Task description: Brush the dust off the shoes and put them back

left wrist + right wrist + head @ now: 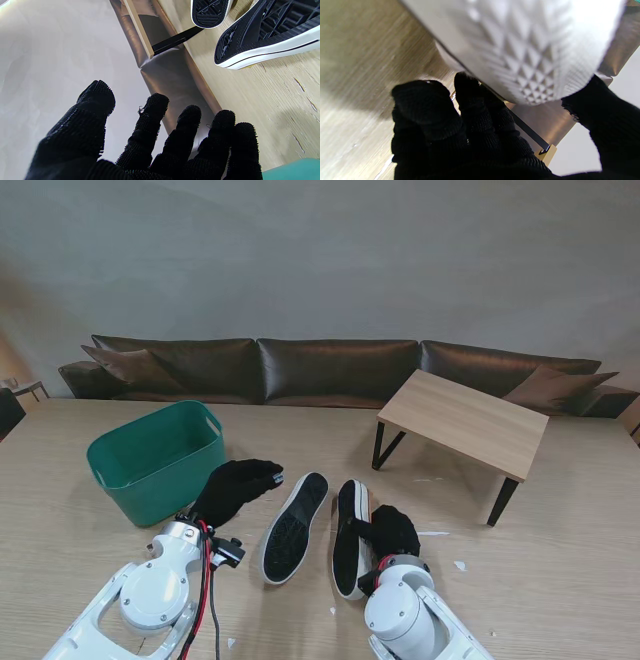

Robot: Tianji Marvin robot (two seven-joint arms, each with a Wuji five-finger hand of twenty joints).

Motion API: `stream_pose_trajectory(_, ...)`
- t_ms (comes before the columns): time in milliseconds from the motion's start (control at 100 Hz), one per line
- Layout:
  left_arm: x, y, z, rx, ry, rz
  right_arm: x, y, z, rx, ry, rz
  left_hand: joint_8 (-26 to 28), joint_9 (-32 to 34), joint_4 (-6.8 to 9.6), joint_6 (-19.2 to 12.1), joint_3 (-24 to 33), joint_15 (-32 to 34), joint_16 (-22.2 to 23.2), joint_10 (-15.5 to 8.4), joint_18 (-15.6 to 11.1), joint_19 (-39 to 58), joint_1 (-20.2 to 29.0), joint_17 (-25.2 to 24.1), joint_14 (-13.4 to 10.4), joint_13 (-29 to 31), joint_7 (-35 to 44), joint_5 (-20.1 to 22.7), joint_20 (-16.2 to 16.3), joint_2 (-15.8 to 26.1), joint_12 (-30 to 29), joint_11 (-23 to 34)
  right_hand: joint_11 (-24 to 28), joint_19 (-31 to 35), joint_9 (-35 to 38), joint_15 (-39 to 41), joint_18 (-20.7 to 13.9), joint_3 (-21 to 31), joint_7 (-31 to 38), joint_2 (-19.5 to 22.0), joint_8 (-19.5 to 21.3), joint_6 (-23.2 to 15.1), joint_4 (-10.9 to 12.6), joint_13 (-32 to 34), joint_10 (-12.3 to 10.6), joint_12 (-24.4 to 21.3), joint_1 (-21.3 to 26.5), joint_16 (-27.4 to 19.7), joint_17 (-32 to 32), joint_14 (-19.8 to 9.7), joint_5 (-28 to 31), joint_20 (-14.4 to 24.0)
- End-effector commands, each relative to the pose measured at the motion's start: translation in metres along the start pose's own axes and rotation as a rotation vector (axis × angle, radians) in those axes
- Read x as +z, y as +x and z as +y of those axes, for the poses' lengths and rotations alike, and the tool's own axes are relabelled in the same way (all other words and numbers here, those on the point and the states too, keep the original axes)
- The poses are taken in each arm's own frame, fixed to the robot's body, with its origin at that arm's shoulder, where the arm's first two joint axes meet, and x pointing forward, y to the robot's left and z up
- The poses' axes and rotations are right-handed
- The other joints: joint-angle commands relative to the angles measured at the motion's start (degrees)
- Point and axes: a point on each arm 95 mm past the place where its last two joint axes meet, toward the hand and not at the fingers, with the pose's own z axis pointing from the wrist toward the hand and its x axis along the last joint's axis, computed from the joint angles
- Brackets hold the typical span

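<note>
Your left hand [236,488] sits just left of the left shoe [294,526], apart from it, holding nothing. Its black-gloved fingers [152,120] are stretched out and spread, thumb set wide of the rest, palm turned sideways. The white left forearm rises from the near left corner toward that shoe's heel. Your right hand [392,532] is clamped on the right shoe [350,536], fingers [427,107] curled on one side, thumb on the other. The right wrist sits to the right of that shoe, beside its near half.
</note>
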Motion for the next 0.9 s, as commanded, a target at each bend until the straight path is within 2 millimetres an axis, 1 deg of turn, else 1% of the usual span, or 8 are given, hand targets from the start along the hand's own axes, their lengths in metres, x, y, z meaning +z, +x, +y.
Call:
stream_pose_trajectory(0, -0.0008, 0.0005, 0.0021, -0.007, -0.019, 0.002, -0.0022, 0.0027, -0.0015, -0.006, 0.017, 0.015, 0.5, 1.4, 2.13, -0.1, -1.2, -0.4, 0.7, -0.6, -2.1, -1.1, 1.2, -0.3, 0.2, -1.6, 0.3, 1.1, 0.8, 1.6, 0.7, 0.5, 0.5, -1.1, -1.6, -0.8, -1.8, -0.7, 0.3, -1.0, -0.9, -2.3, 2.1, 0.8, -2.1, -1.2, -1.5, -0.7, 2.8, -0.2, -2.0, -0.8)
stream_pose_trajectory(120, -0.0011, 0.0004, 0.0021, -0.008, -0.02, 0.002, -0.0022, 0.0039, 0.0004, -0.043, 0.005, 0.032, 0.5, 1.6, 2.14, 0.0, -1.2, -0.4, 0.7, -0.5, -2.2, -1.1, 1.2, -0.2, 0.1, -1.5, 0.4, 1.3, 0.8, 1.6, 0.8, 0.5, 0.4, -2.8, -2.1, -2.6, -2.3, -0.4, 0.7, -0.5, -0.7, -3.0, 2.3, -0.5, -2.3, -1.5, -0.9, -1.0, 1.3, -0.3, -2.3, -1.7)
stream_pose_trajectory(290, -0.0013, 0.0005, 0.0019, -0.011, -0.021, 0.002, -0.0021, 0.0047, 0.0034, -0.101, -0.007, 0.059, 0.6, 1.6, 2.14, 0.1, -1.3, -0.4, 0.6, -0.5, -2.2, -1.1, 1.2, -0.2, 0.3, -1.6, 0.4, 1.3, 0.8, 1.6, 0.8, 0.5, 0.5, -3.0, -2.2, -3.3, -2.4, -0.6, 1.2, -0.6, -0.5, -3.3, 2.3, -0.6, -2.8, -1.7, -0.9, -1.1, 1.3, -1.1, -2.4, -2.1)
stream_pose_trajectory(740, -0.0016, 0.0, 0.002, -0.015, -0.028, 0.001, -0.0019, 0.0076, 0.0021, -0.122, 0.006, 0.084, 0.7, 2.1, 2.14, 0.1, -1.7, -0.5, 0.6, -0.5, -2.0, -1.2, 1.2, -0.1, 0.2, -1.6, 0.5, 1.5, 0.8, 1.9, 1.0, 0.6, 0.4, -3.0, -3.3, -3.6, -2.7, -2.0, 1.0, -1.0, -0.6, -4.1, 2.1, -1.1, -3.7, -1.9, -2.1, -0.7, 1.2, -1.7, -3.4, -2.5)
stream_pose_trajectory(890, -0.0015, -0.0003, 0.002, -0.016, -0.031, 0.0, -0.0009, 0.0083, 0.0015, -0.136, 0.008, 0.086, 0.7, 2.1, 2.14, 0.1, -1.9, -0.5, 0.6, -0.5, -2.0, -1.2, 1.2, -0.1, 0.3, -1.6, 0.5, 1.6, 0.9, 2.1, 1.1, 0.7, 0.6, -3.0, -3.1, -3.4, -2.8, -2.1, 1.2, -1.2, -0.4, -4.1, 2.2, -1.0, -3.8, -1.9, -1.8, -0.5, 1.3, -2.0, -3.4, -2.6)
